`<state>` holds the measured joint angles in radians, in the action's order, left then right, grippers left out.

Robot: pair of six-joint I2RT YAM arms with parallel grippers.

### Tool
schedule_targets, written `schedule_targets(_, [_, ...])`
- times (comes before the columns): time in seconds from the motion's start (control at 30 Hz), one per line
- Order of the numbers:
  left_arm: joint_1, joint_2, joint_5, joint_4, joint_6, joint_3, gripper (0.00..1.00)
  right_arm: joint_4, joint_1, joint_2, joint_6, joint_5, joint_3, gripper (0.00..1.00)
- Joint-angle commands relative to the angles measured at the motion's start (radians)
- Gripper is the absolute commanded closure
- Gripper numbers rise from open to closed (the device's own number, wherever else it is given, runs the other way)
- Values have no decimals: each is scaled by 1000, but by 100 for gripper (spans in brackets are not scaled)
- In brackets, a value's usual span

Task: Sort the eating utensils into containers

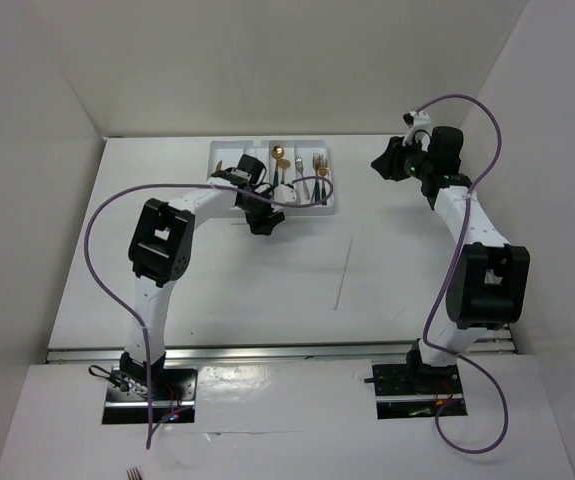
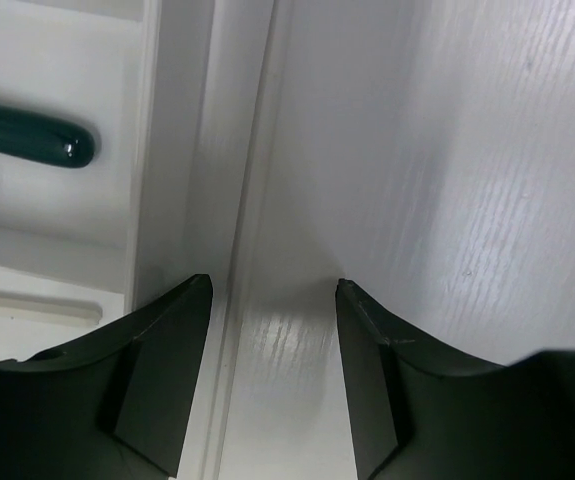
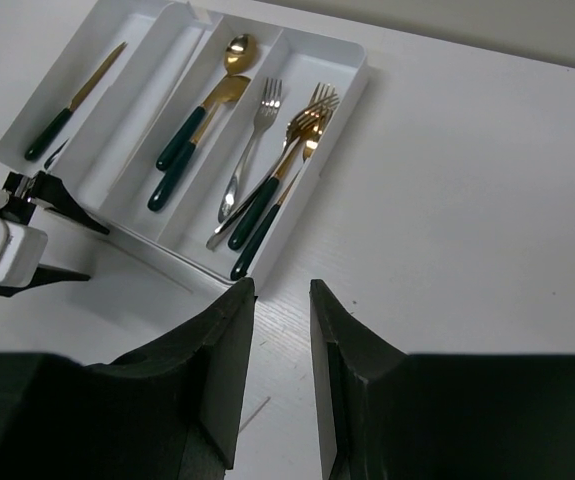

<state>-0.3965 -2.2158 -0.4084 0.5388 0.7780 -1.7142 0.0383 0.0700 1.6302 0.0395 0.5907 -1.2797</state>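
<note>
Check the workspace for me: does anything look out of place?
Yes. One thin pale stick lies alone on the white table, well outside the white four-compartment plastic tray holding the other utensils. What look like fork tines also poke in at the top view's bottom edge, near the left arm's base.

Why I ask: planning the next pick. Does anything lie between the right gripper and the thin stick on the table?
Nothing visible: only bare table separates the right gripper from the stick; the tray sits aside.
</note>
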Motion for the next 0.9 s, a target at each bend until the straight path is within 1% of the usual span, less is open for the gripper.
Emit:
schedule_targets(0.0, [8, -19, -92, 41, 1, -39, 35, 3, 8, 10, 14, 14, -55, 64])
schedule_targets(0.13, [8, 2, -168, 99, 1, -39, 37, 3, 8, 20, 14, 14, -66, 64])
schedule_targets(0.17, [8, 28, -179, 108, 1, -21, 38, 3, 8, 31, 14, 23, -76, 65])
schedule_targets(0.33, [8, 80, -230, 173, 20, 37, 39, 12, 8, 31, 14, 23, -76, 65])
schedule_targets(0.43, [8, 113, -239, 173, 20, 77, 43, 12, 8, 31, 14, 32, -76, 65])
schedule_targets(0.53, [8, 171, -239, 124, 7, 149, 44, 3, 8, 22, 14, 32, -67, 65])
schedule_targets(0.6, [-2, 209, -192, 83, 7, 210, 44, 3, 8, 13, 14, 43, -58, 65])
schedule_targets(0.67, [-2, 219, -159, 21, 7, 244, 42, 3, 8, 13, 3, 43, -58, 65])
schedule_targets(0.7, [-2, 229, -114, 0, 18, 269, 39, 3, 8, 13, 3, 52, -58, 65])
schedule_targets(0.77, [-2, 229, -72, -55, 18, 287, 34, 3, 8, 13, 3, 52, -58, 65])
schedule_targets(0.8, [-2, 229, -47, -69, 48, 297, 33, 3, 8, 13, 3, 52, -58, 65])
schedule_targets(0.87, [10, 229, -38, -80, 60, 297, 31, 3, 8, 13, 3, 52, -58, 65])
